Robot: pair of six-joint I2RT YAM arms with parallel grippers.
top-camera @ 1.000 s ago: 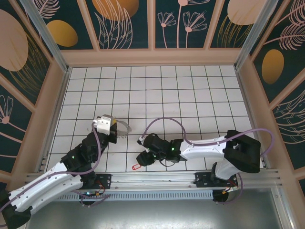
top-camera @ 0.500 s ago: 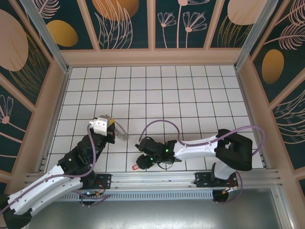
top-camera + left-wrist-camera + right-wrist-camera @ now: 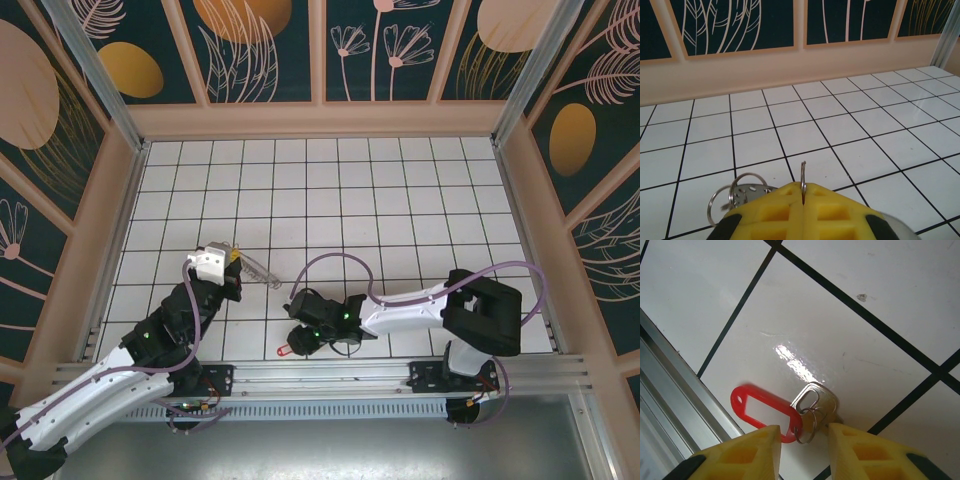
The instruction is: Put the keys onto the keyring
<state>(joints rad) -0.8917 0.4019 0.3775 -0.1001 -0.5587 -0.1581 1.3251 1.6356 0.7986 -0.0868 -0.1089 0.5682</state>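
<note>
Tiled floor [image 3: 400, 200]: left claw [image 3: 803, 189] pinching keyring [image 3: 803, 172], right claw [image 3: 804, 435] spread astride keys [image 3: 817, 397] by rail [image 3: 670, 405].

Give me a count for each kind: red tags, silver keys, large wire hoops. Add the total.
Red tag: 1
Silver key: 1
Large wire hoop: 1
Total: 3

White tiled floor [image 3: 330, 190] with black grid
Dark floral panels [image 3: 270, 50] far side; metal rail [image 3: 330, 372] along near edge
</note>
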